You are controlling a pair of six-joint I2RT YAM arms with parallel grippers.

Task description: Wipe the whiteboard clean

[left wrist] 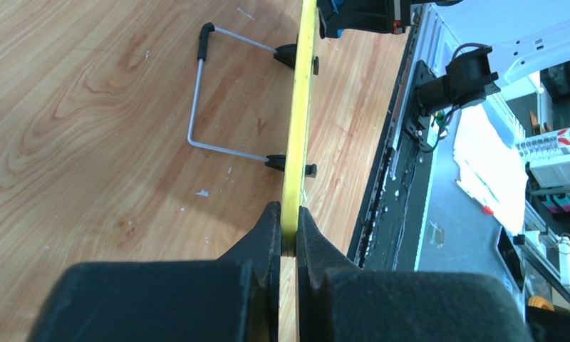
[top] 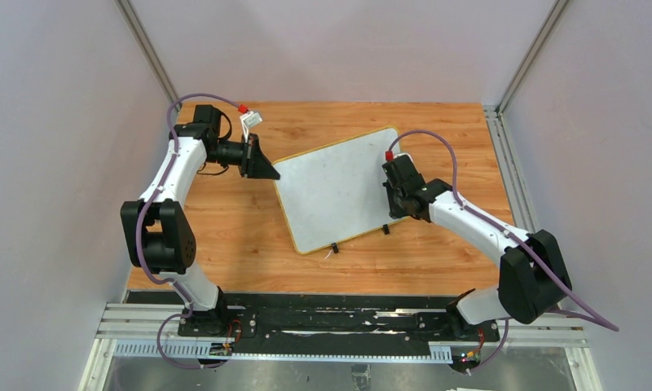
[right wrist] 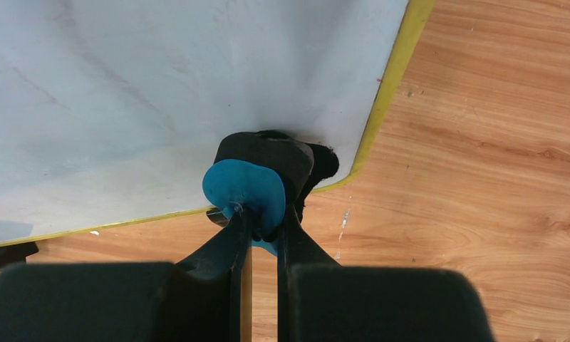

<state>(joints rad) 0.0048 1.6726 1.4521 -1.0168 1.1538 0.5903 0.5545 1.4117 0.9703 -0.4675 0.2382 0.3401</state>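
whiteboard (top: pixel 339 191) — white face, thin yellow rim; eraser (right wrist: pixel 243 189) — blue and black; table (top: pixel 225 236) orange-brown wood grain.

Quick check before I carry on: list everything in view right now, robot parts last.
whiteboard: one, white with a yellow rim, mid-table, lying askew.
clips: two, black, on the board's near long edge.
wire loop: one, grey with a black tip, running from the two clips, over the table.
eraser: one, blue and black, at the board's near right corner, between the right gripper's fingers.
table: one, light wood, under everything.
left gripper: one, black, shut on the whiteboard's rim at its left corner.
right gripper: one, black, shut on the eraser.
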